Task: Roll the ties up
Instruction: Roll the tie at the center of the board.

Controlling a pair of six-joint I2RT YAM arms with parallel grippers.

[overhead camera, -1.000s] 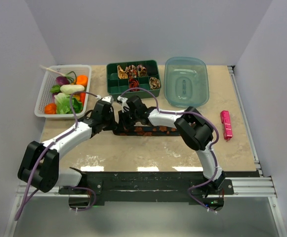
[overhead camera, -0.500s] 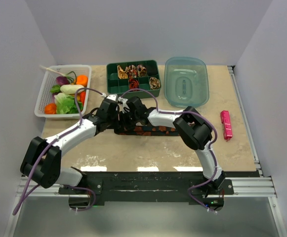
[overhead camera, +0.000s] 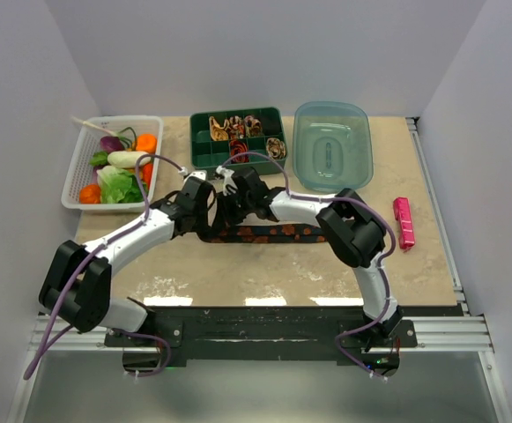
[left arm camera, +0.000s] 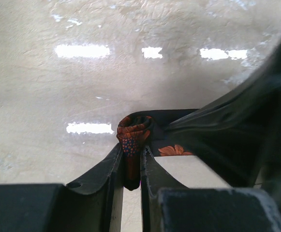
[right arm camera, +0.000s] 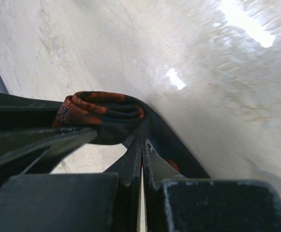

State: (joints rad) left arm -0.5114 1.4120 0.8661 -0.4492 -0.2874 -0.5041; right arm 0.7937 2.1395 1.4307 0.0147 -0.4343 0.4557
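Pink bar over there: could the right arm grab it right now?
Probably not at once. Nothing blocks the pink bar, but the right gripper is busy far off, at the spotted tie's rolled end.

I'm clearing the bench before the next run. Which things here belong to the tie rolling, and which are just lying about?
Job: black spotted tie, rolled ties, green divided box holding them.
Lying about: white basket, vegetables, clear blue tub, pink bar.

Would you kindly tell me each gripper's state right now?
Left gripper: shut on the rolled tie.
Right gripper: shut; whether it pinches fabric cannot be told.
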